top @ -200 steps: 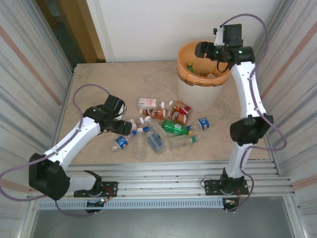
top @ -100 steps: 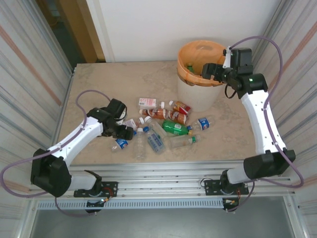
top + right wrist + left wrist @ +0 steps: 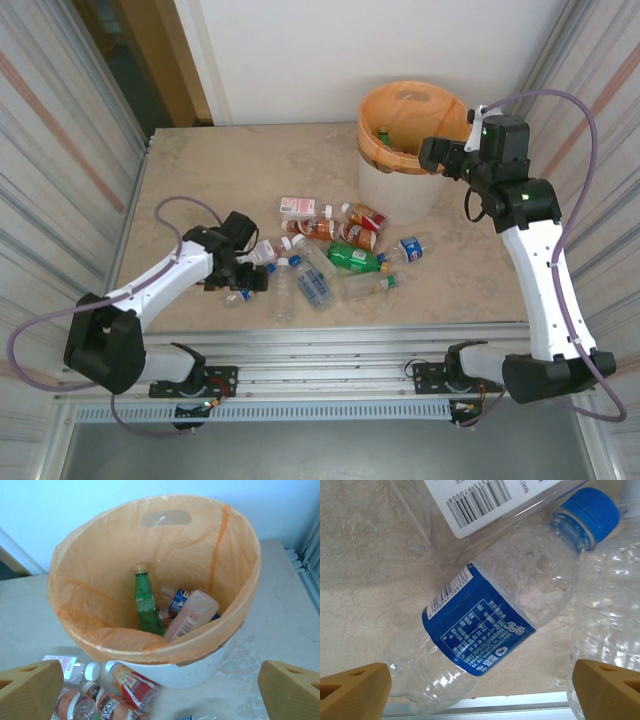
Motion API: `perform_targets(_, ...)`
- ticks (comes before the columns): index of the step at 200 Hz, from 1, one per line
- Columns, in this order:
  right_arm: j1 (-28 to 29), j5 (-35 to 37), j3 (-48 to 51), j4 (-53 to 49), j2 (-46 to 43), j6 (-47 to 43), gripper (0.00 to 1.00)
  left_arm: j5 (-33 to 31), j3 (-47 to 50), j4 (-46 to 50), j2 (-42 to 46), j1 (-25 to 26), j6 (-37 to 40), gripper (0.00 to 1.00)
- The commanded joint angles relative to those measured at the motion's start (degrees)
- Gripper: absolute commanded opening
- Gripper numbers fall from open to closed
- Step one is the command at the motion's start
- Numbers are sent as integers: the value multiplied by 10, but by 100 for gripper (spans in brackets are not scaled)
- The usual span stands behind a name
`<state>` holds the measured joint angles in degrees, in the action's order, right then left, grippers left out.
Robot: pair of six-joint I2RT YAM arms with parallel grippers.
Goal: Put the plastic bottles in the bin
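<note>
Left wrist view is showing left fingers point(image 3: 352, 690) released astride a blue-labelled bottle point(image 3: 490, 625), probably needing closing next; right fingers point(image 3: 30, 687) are hanging released.

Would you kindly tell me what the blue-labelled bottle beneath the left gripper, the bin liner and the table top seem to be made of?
Blue-labelled bottle: thin clear glossy plastic; its walls are dented and see-through.
Bin liner: thin orange plastic film, creased, light showing through.
Table top: matte beige stone or stone-look laminate, judging by mottled veining.
</note>
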<state>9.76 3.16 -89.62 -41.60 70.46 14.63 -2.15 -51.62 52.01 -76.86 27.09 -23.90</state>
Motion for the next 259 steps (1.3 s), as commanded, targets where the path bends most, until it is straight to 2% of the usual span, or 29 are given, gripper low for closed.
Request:
perform_targets(1,4,15,4,12,-10,15,98,-23,-14,-3,-27,2,-12,96)
perform_targets(41,4,20,6,11,-11,14,98,-28,-26,-10,-74,3,-7,96)
perform_targets(137,11,19,6,14,-8,13,98,-48,-36,-30,-145,-2,-9,86)
perform_targets(172,12,18,5,16,-3,13,98,-44,-43,-48,-166,-2,-7,87)
perform_targets(235,14,21,4,15,0,11,98,-41,-60,-59,-193,-3,-1,97)
perform_targets(259,15,20,3,16,1,12,98,-40,-62,-60,-194,-4,1,95)
